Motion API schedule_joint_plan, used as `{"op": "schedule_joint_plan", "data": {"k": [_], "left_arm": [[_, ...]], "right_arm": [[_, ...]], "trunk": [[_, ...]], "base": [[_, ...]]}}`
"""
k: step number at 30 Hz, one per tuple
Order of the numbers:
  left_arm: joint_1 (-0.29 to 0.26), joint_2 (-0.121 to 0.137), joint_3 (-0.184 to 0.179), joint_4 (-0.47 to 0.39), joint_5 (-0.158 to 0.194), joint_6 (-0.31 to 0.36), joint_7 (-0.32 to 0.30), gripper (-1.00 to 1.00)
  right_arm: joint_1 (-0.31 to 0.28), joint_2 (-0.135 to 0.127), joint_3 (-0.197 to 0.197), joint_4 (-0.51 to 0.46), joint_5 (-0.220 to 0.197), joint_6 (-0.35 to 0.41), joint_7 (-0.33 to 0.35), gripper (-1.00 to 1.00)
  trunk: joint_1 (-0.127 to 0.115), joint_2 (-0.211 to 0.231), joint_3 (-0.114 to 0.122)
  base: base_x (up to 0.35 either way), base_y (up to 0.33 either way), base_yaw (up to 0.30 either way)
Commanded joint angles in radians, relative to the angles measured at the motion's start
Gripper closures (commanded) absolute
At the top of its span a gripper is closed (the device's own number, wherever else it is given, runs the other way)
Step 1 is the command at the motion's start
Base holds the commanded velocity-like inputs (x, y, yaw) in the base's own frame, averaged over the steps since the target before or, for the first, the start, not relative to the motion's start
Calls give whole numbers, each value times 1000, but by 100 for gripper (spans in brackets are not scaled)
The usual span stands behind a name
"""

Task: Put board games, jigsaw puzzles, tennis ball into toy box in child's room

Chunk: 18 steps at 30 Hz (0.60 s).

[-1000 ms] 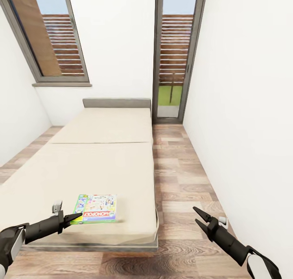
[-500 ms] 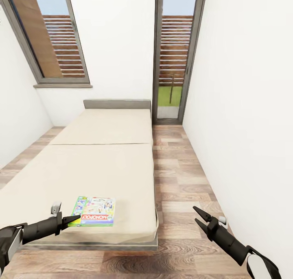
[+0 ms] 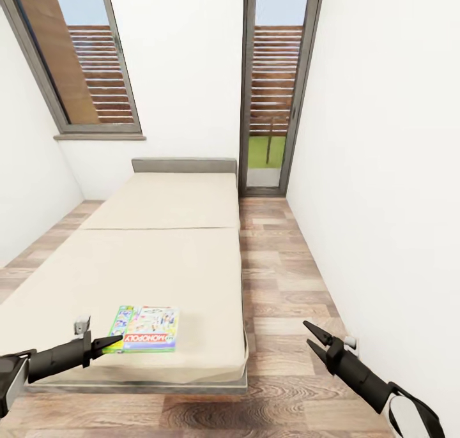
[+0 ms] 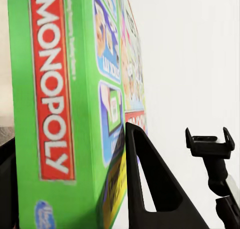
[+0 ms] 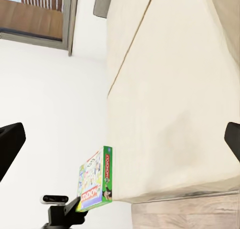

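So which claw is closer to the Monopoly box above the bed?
Left. The left claw is at the Monopoly box's near-left edge; the right claw hangs open over the floor, beyond the bed.

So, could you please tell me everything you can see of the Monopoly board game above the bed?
The board game is a thin, flat rectangular box, cardboard by its look, with a white, cartoon-printed lid, a green edge and a red Monopoly logo. It is up in the air above the foot end of the beige bed, closed. The left gripper is at its near corner, and the left wrist view shows the box's green edge between the two fingers, so it looks gripped.
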Motion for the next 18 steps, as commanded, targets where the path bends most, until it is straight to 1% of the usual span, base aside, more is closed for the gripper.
{"op": "schedule_joint_plan", "data": {"k": [1, 6, 12, 15, 18], "left_arm": [[0, 6, 0, 0, -1, 10, -12, 100], [-1, 26, 0, 0, -1, 10, -25, 100], [0, 32, 0, 0, -3, 11, -28, 100], [0, 41, 0, 0, -4, 11, -28, 100], [0, 48, 0, 0, -4, 11, -29, 100]], "right_arm": [[-1, -2, -1, -15, 2, 8, -2, -100], [-1, -5, 3, -31, 7, 9, -9, -100], [5, -4, 8, -43, 8, 2, -7, -100], [6, -1, 11, -46, 8, 1, -9, -100], [6, 2, 12, -54, 9, 0, -12, -100]], "trunk": [[-4, 7, 2], [-23, 42, 18], [-46, 84, 37], [-58, 105, 46], [-69, 126, 57]], "base": [[0, 0, 0], [0, 0, 0], [0, 0, 0], [-25, 0, 9], [-67, 0, 111]]}}
